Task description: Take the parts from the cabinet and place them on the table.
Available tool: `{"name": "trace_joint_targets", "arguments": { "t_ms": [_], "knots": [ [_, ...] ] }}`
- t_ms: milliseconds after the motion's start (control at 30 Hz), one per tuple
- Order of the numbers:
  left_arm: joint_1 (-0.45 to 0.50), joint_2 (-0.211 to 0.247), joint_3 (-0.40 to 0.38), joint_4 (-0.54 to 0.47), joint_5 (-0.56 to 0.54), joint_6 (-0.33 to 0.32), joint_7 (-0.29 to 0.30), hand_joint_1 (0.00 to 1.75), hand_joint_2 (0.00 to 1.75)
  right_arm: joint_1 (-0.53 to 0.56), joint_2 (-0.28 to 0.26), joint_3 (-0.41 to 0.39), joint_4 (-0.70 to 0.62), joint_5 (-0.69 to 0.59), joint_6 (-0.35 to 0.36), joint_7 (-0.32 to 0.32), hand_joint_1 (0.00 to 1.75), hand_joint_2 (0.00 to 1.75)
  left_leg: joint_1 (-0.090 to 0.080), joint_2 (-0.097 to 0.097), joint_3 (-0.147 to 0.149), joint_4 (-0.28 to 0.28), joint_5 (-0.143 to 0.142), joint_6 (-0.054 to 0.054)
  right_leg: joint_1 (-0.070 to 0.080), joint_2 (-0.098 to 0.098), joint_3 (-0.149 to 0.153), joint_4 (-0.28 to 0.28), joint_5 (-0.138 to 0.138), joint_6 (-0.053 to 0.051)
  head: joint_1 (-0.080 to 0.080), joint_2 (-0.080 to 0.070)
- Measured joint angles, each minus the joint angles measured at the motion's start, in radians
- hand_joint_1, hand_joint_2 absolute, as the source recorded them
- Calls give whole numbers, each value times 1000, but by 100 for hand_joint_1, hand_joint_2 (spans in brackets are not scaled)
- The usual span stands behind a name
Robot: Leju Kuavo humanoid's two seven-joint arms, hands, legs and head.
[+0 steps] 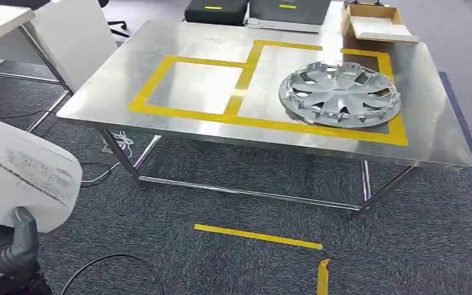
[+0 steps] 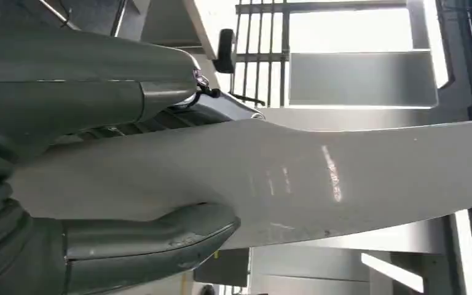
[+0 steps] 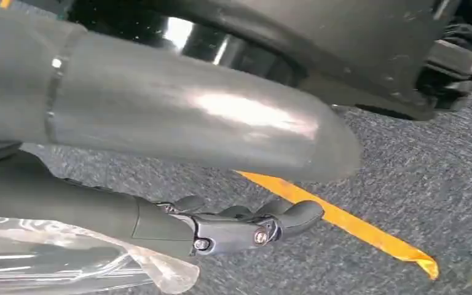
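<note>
My left hand (image 1: 12,249) sits at the lower left of the head view and grips a large white curved panel (image 1: 24,172) by its lower edge. From the left wrist, the white panel (image 2: 344,178) runs between the thumb (image 2: 147,243) and the fingers (image 2: 67,98) of that hand. Ahead stands the steel table (image 1: 160,55) marked with two yellow tape rectangles. A silver hubcap (image 1: 339,93) lies in the right rectangle; the left one is bare. My right hand (image 3: 221,227) hangs over the carpet, fingers loosely extended and holding nothing.
A cardboard box (image 1: 375,21) and black cases (image 1: 215,9) sit at the table's far edge. A white desk (image 1: 67,31) stands to the left. On the carpet lie a yellow tape strip (image 1: 258,236) and a black cable (image 1: 110,264).
</note>
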Motion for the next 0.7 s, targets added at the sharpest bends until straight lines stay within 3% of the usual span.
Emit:
{"name": "trace_joint_targets", "arguments": {
  "t_ms": [67, 100, 133, 233, 300, 333, 400, 433, 467, 500, 533, 600, 633, 700],
  "knots": [
    [3, -1, 3, -4, 0, 5, 0, 175, 175, -2, 6, 0, 0, 5, -11, 9, 0, 0, 0, -2, 8, 0, -5, -4, 0, 0, 74, -162, 92, -7, 0, 0],
    [3, -2, 5, -6, 0, 5, 0, 175, 175, -4, 9, 0, 0, 6, -13, 12, 0, 0, 0, -2, 11, 0, -8, -8, 0, 0, 109, -236, 115, -12, 1, 0],
    [4, -2, 7, -8, 0, 5, 0, 175, 175, -6, 12, 0, 0, 6, -16, 15, 0, 0, -9, -2, 9, 7, -14, -16, 4, 0, 127, -270, 98, -12, 0, 0],
    [7, -3, 10, -10, -1, 7, 0, 175, 175, -4, 21, 0, 0, 7, -20, 18, 0, 0, -3, -1, 10, 0, -10, -29, 8, 3, 130, -264, 97, -22, -2, 0],
    [8, -3, 12, -16, -1, 7, -1, 175, 175, -4, 25, 0, 0, 7, -22, 18, 0, 0, -1, -1, 8, 19, -27, -41, -1, 1, 140, -275, 102, -32, -3, 0],
    [7, -3, 15, -17, -1, 7, -2, 175, 175, -5, 25, 0, 0, 7, -23, 18, 0, 0, 0, -1, -14, 68, -57, -46, -1, -1, 143, -275, 99, -39, -10, 0],
    [11, -3, 17, -18, -1, 7, -2, 175, 175, -6, 27, 0, 0, 7, -22, 18, 0, 0, 3, -1, -92, 229, -130, -54, 0, -3, 147, -275, 94, -45, -9, 0],
    [13, -3, 17, -18, -1, 7, -2, 175, 175, -6, 27, 0, 0, 7, -22, 18, 0, 0, 3, -1, -125, 291, -146, -56, 0, -3, 149, -274, 91, -47, -9, 0],
    [14, -3, 18, -18, -1, 7, -2, 175, 175, -5, 27, 0, 0, 7, -22, 20, 0, 0, 4, -1, -140, 311, -139, -57, 0, -2, 152, -274, 89, -47, -9, 0],
    [14, -3, 19, -18, -1, 7, -2, 175, 175, -5, 27, 0, 0, 8, -23, 23, 0, 0, 4, -1, -132, 284, -106, -56, 0, -1, 156, -274, 85, -46, -10, 0],
    [14, -3, 19, -18, -1, 7, -2, 175, 175, -5, 27, 0, 0, 9, -23, 25, 0, 0, 4, 0, -106, 219, -57, -53, 0, 0, 163, -274, 81, -45, -10, 0],
    [17, -3, 25, -22, -1, 8, -2, 175, 175, -6, 31, 1, 0, 15, -25, 27, 0, 0, 4, 0, -35, 52, 32, -45, 0, 1, 176, -275, 71, -39, -10, 0],
    [18, -3, 27, -22, -1, 7, -2, 175, 175, -7, 32, 1, 0, 15, -26, 27, 0, 0, -2, 1, -24, 33, 10, -43, 8, 1, 173, -273, 64, -31, -8, 0],
    [19, -4, 27, -25, 3, -16, 1, 175, 175, -12, 31, 0, 0, -2, -18, 28, 0, 0, -4, -1, -19, 16, 4, -35, 6, -1, 166, -276, 63, -20, -6, 0]
  ]
}}
